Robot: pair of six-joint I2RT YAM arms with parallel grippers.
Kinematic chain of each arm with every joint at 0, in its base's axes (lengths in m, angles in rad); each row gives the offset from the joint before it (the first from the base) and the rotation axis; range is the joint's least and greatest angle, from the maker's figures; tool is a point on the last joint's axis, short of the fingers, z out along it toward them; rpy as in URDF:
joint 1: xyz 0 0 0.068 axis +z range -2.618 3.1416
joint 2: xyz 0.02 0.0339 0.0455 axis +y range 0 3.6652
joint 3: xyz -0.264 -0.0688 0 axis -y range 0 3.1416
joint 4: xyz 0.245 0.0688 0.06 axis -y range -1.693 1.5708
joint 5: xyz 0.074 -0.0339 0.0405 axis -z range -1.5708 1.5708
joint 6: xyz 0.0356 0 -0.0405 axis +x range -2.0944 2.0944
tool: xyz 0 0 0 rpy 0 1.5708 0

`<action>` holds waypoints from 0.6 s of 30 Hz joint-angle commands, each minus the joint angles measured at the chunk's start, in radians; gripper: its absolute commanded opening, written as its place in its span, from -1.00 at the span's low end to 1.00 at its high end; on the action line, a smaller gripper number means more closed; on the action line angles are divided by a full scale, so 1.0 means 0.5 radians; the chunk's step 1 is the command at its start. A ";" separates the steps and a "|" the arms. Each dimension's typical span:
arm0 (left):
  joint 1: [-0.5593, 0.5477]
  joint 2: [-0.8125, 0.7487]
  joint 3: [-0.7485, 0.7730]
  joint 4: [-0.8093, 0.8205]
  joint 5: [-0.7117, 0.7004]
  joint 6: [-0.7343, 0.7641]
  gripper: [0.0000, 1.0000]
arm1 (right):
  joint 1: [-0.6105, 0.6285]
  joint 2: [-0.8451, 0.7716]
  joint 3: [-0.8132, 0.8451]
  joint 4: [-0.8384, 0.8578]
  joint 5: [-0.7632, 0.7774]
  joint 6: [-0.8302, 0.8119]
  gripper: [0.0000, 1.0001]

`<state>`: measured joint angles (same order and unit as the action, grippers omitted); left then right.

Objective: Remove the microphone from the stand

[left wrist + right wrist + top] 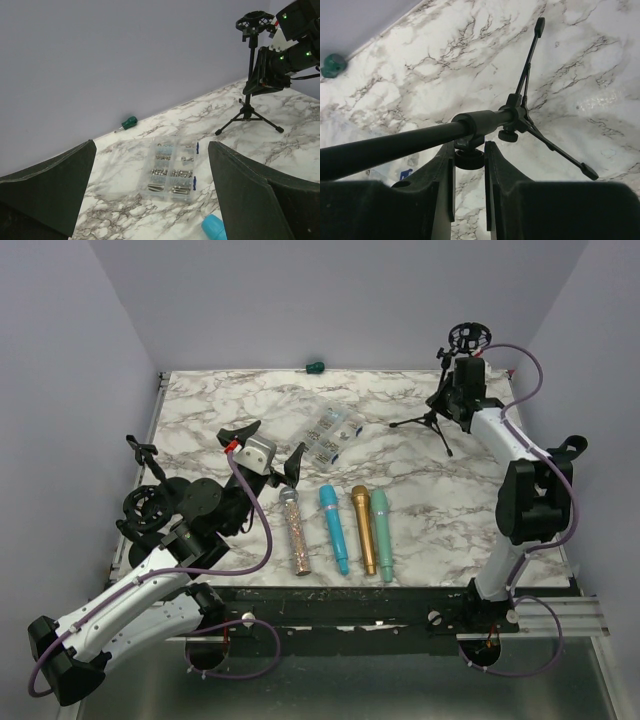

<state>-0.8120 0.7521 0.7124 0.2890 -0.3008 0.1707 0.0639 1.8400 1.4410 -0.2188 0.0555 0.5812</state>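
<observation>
A black tripod stand [440, 420] stands at the back right, with an empty ring mount [468, 336] on top. My right gripper [462, 400] is at its pole. In the right wrist view it [469, 150] is shut on a round black knob [469, 160] under the pole [420, 137]. Several microphones lie in a row at the front middle: glitter [296, 532], blue [334, 528], gold [364, 528] and teal [382, 532]. My left gripper [270, 440] is open and empty above the table, left of the row [150, 190]. The stand also shows in the left wrist view [250, 75].
A clear box of screws [330, 435] lies mid-table [170, 170]. A green-handled screwdriver [315, 366] lies at the back wall [129, 122]. A second black stand [160, 502] lies at the left edge by my left arm. Walls close three sides.
</observation>
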 commanded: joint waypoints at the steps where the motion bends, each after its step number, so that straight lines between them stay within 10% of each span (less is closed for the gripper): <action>1: -0.005 0.014 0.057 0.004 0.046 -0.016 0.97 | 0.118 0.029 0.115 -0.362 0.495 -0.331 -0.99; 8: -0.005 0.030 0.060 0.002 0.046 -0.014 0.97 | 0.280 0.100 0.285 -0.474 0.830 -0.522 -0.99; 18: -0.006 0.023 0.057 0.002 0.034 -0.006 0.97 | 0.207 0.078 0.098 -0.264 0.308 -0.254 -0.99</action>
<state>-0.8120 0.7673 0.7124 0.2886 -0.2989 0.1711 0.1989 1.8606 1.5497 -0.3386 0.2821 0.4305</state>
